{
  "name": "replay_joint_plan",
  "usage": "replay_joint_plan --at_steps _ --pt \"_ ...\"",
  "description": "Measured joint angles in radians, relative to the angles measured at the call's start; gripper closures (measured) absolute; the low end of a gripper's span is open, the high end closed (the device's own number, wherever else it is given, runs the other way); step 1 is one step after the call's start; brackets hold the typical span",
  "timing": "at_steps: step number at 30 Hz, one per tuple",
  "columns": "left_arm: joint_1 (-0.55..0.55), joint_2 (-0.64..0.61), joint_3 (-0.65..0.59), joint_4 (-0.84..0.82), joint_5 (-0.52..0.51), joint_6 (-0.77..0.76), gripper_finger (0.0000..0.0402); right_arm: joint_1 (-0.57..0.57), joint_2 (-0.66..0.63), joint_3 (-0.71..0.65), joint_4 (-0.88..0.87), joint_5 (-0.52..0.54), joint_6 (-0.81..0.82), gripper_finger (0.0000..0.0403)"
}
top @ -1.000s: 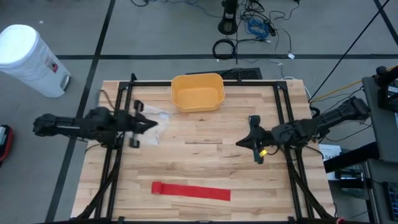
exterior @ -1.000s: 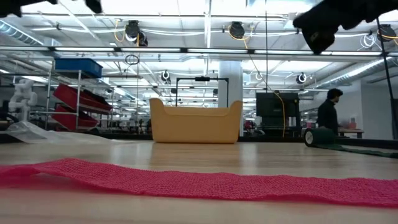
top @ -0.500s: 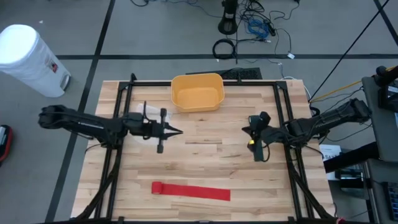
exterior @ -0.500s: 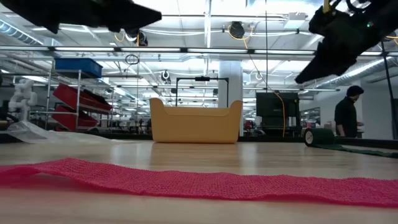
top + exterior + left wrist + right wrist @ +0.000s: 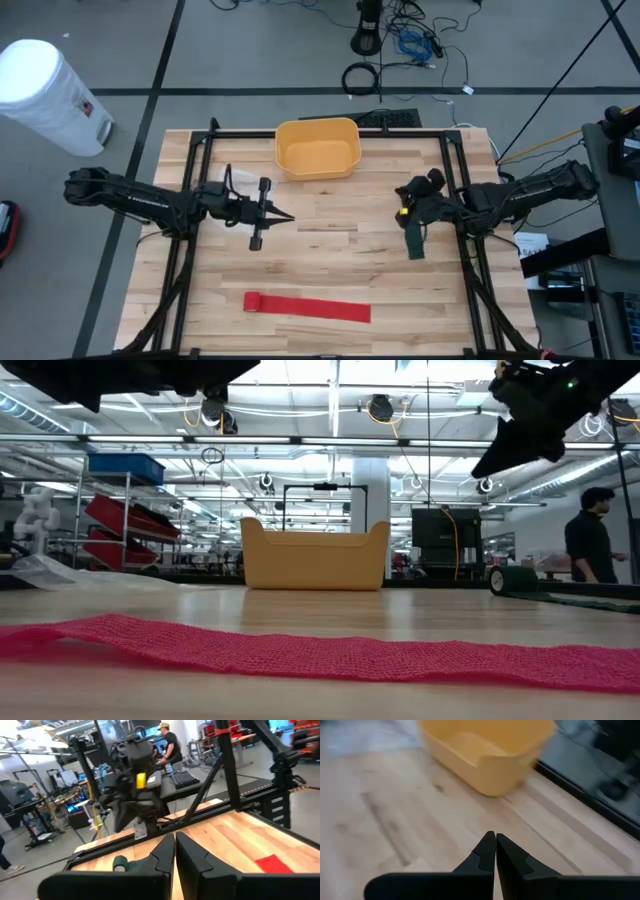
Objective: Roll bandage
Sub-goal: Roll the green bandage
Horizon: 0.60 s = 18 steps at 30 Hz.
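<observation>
Left gripper point(image 5: 287, 216) closed, empty, raised over table centre. Right gripper point(image 5: 402, 190) closed, empty, near yellow bin point(image 5: 317, 148). Red bandage point(image 5: 307, 307) lies unrolled flat along wooden table point(image 5: 330, 260) front edge.

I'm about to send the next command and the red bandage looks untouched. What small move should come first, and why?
Probably bring the left gripper down and toward the front edge, over the red bandage, opening its fingers on the way. The bandage lies flat and unrolled near the table's front, both grippers hang above mid-table with fingers shut, and the right gripper is farther from the bandage's folded left end.
</observation>
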Motion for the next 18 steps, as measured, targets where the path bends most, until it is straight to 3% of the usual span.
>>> replay_joint_plan --at_steps 18 --pt "-0.035 -0.001 0.002 -0.001 -0.005 0.048 0.0379 -0.223 0.283 0.086 -0.442 -0.125 0.293 0.0403"
